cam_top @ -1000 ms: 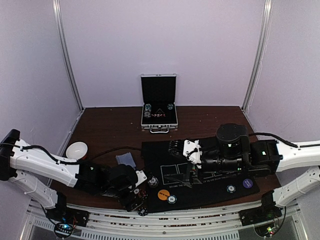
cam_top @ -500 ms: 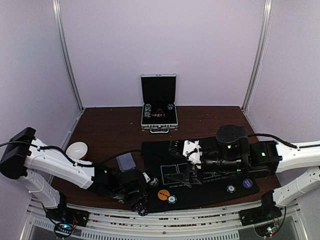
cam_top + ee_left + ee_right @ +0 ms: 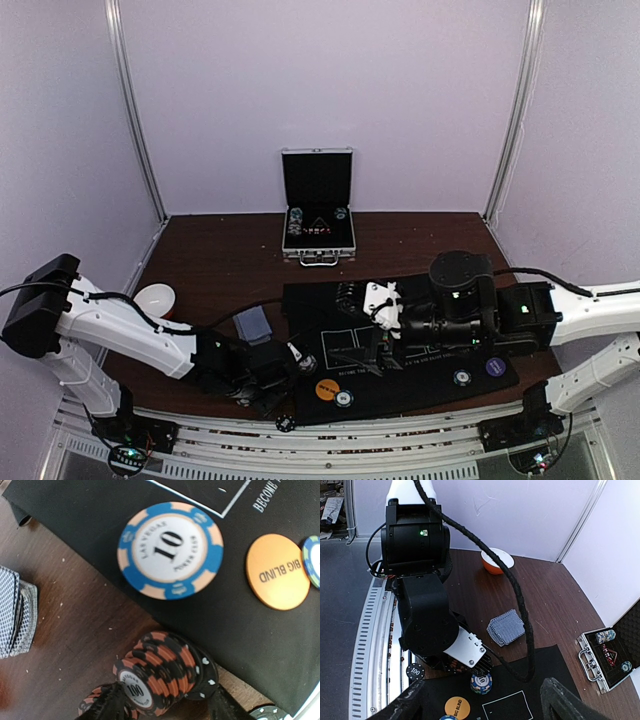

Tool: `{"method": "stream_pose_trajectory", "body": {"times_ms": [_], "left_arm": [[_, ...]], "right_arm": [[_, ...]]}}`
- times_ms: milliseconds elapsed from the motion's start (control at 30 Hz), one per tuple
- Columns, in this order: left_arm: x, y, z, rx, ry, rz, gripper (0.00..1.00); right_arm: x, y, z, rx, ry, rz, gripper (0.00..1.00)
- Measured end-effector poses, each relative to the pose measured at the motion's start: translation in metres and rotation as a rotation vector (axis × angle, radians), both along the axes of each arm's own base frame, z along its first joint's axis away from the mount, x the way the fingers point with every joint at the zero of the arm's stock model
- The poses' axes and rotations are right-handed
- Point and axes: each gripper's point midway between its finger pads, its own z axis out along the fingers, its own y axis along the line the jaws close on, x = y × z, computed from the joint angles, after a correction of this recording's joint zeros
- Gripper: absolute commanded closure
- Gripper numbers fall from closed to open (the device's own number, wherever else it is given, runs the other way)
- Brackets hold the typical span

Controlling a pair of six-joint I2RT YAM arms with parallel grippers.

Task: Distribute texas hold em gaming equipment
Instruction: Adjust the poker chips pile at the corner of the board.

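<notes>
Reading from the left edge of the table (image 3: 210,255), an orange-and-white bowl (image 3: 154,298) stands on the bare wood. Towards the middle, a loose pile of grey-blue-backed playing cards (image 3: 252,323) lies on the wood just beside the left edge of the black mat (image 3: 420,345).

My left gripper (image 3: 165,706) sits low over the wood at the mat's near-left corner. Its fingers (image 3: 107,704) stand part-way apart, one on each side of a toppled stack of orange-and-black chips (image 3: 162,670) whose front face reads 100. The stack leans on its side against the mat's edge. I cannot tell whether the fingers press on it. A single black chip (image 3: 284,423) lies at the table's near edge, in front of that corner.

On the mat, near its left edge, sits a stack of blue chips (image 3: 170,550) marked 10. Towards the mat's near edge lies the orange button disc (image 3: 277,571) marked BIG BLIND, with a stripe-edged chip (image 3: 344,399) just beside it. A silver case (image 3: 318,225) stands open at the middle of the table's far edge.

My right gripper (image 3: 487,702) hangs above the middle of the mat, fingers spread wide, holding nothing. Near the mat's near-right corner, a second stripe-edged chip (image 3: 461,378) and the purple button disc (image 3: 494,367) lie near each other.
</notes>
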Motion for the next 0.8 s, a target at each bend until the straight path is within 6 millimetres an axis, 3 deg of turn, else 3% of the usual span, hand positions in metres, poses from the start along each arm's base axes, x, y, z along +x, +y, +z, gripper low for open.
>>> {"method": "stream_pose_trajectory", "body": {"times_ms": [267, 433, 667, 800], "left_arm": [[0.005, 0.002, 0.002, -0.005, -0.009, 0.024, 0.53], [0.012, 0.001, 0.009, -0.050, -0.016, 0.051, 0.38], [0.007, -0.008, 0.014, -0.093, 0.004, -0.009, 0.27], [0.006, -0.011, 0.027, -0.155, -0.004, -0.026, 0.24]], "right_arm": [[0.001, 0.002, -0.007, -0.019, 0.000, 0.001, 0.21], [0.001, 0.002, -0.007, -0.021, -0.003, 0.001, 0.21], [0.001, 0.001, -0.009, -0.030, -0.002, -0.003, 0.21], [0.001, 0.000, -0.010, -0.035, 0.000, -0.004, 0.21]]}}
